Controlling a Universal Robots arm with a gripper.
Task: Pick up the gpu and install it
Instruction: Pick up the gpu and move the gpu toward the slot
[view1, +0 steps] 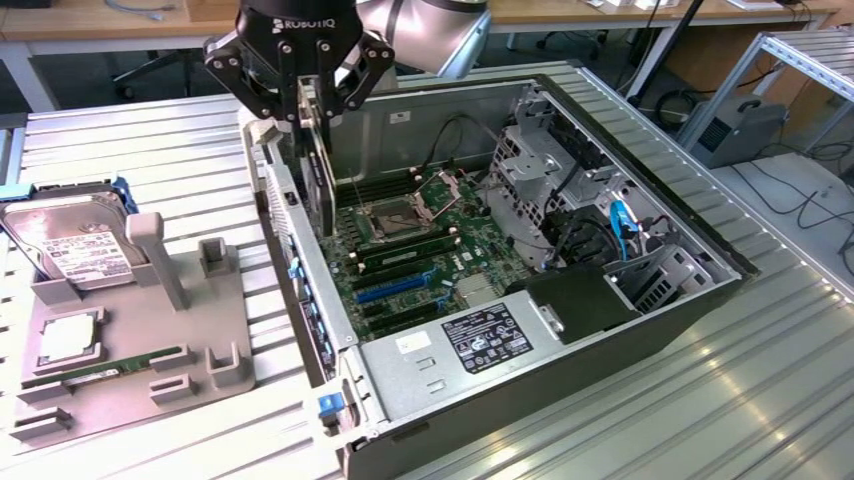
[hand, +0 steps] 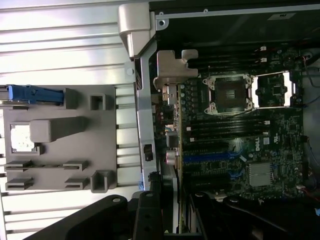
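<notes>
At the exterior view's left, a grey plastic parts tray (view1: 200, 345) holds a silver hard drive with a white label (view1: 70, 250), well apart from the work. Right of it, in the upper middle of the frame, the black two-finger gripper (view1: 315, 112) is clamped on the gpu (view1: 320, 185) - a thin black expansion card hanging edge-down just inside the rear wall of the open grey computer case (view1: 667, 320). The card is above the green motherboard (view1: 427, 255) and not yet seated.

In the wrist view the card (hand: 178, 130) shows edge-on, its silver metal bracket (hand: 172, 67) close to the case's rear frame.

The step in hand looks like bringing the card to its slot. Doing it well likely means keeping the card upright and parallel to its slot, the bracket sliding clean down the rear wall - any tilt risks the edge catching beside the slot rather than entering it.
</notes>
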